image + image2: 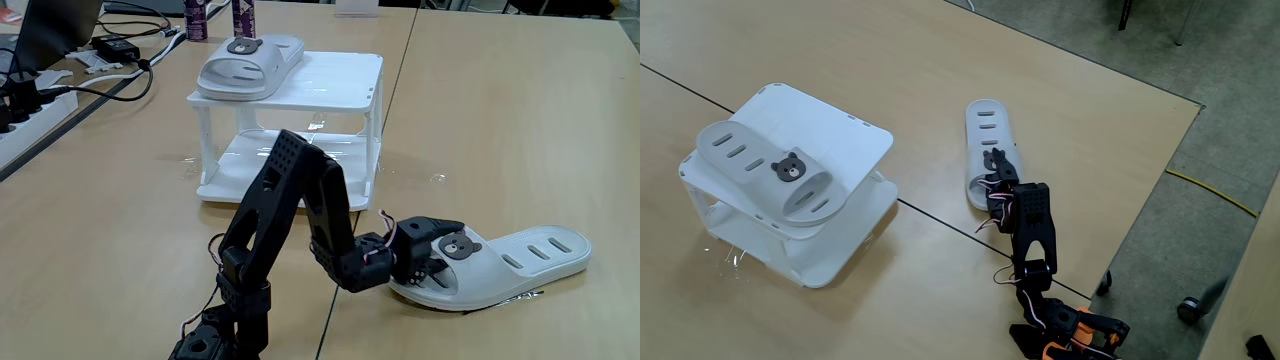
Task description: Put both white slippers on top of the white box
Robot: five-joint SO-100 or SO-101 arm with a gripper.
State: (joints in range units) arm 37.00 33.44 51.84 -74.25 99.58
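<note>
On open table (480,120) beside the white box (340,85), the pincer (432,262) is part open around 1 slipper's (520,262) strap end.

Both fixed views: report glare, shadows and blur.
In a fixed view, soft glare streaks the table behind the white box; the focus is sharp throughout. In another fixed view, the light is even, the slipper on the table casts barely any shadow, and the gripper looks slightly soft.
</note>
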